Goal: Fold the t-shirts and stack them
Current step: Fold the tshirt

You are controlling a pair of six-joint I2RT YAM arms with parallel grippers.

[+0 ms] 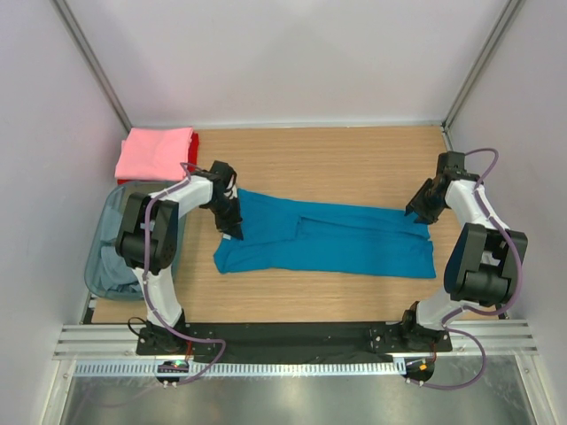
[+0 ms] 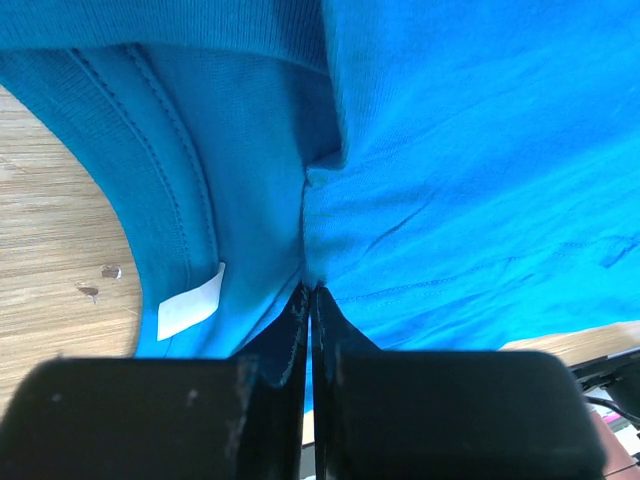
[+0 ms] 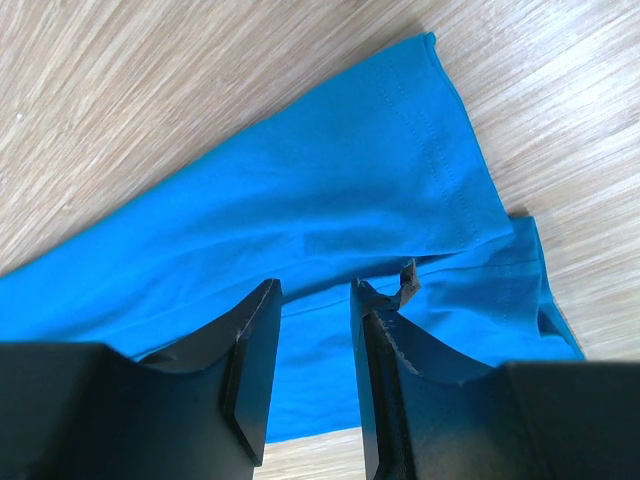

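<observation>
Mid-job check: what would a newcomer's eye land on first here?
The teal t-shirt, a long folded strip across the table, with the left gripper shut on its collar end and the right gripper open over the other end. At the far left corner, a folded pink t-shirt sits on a red t-shirt.

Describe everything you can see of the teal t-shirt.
The teal t-shirt is soft knit cloth, folded into a long band lying flat across the wooden table. Its ribbed collar, with a white label, is at the left end, where the left tool is shut on a pinch of fabric. The right tool is open over the stitched far edge.
</observation>
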